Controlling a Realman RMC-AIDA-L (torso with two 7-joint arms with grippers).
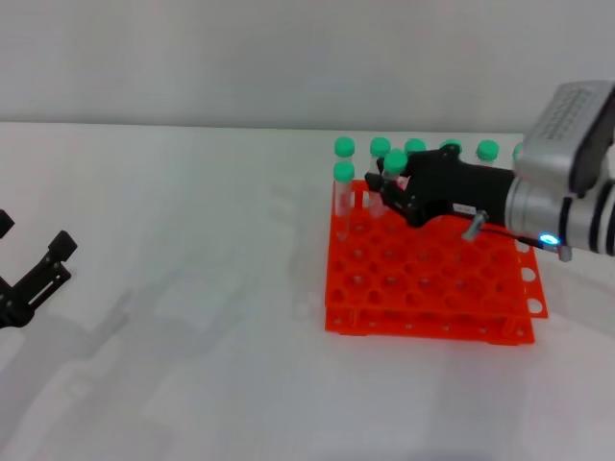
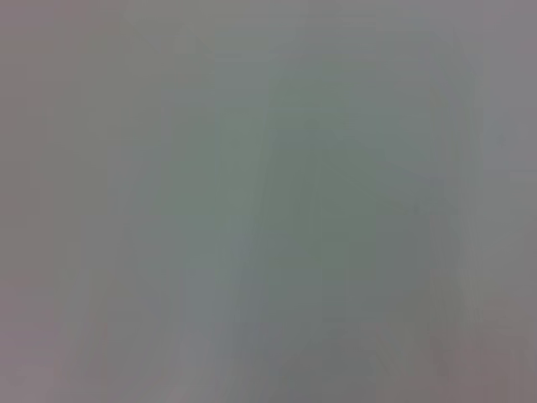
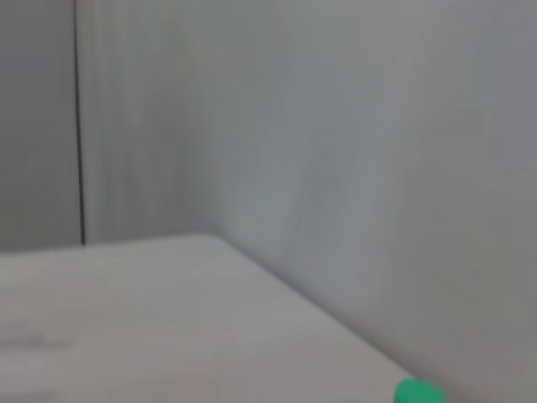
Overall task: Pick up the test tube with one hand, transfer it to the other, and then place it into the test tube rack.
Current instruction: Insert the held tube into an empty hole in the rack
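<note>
Your right gripper [image 1: 392, 182] grips the green-capped test tube [image 1: 394, 163] upright over the orange test tube rack's [image 1: 432, 288] back-left holes; your left gripper [image 1: 43, 269] rests spread open, empty, well apart.

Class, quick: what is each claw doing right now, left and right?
Left claw: open, empty, well above the table, far from the test tube rack.
Right claw: over the rack's back rows, shut on the test tube.

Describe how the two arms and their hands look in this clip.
Right arm: thick silver-white cylinder with black bands, a small blue light and a thin dark cable, ending in a black two-finger right hand. Left hand: slim, black, two-fingered.
</note>
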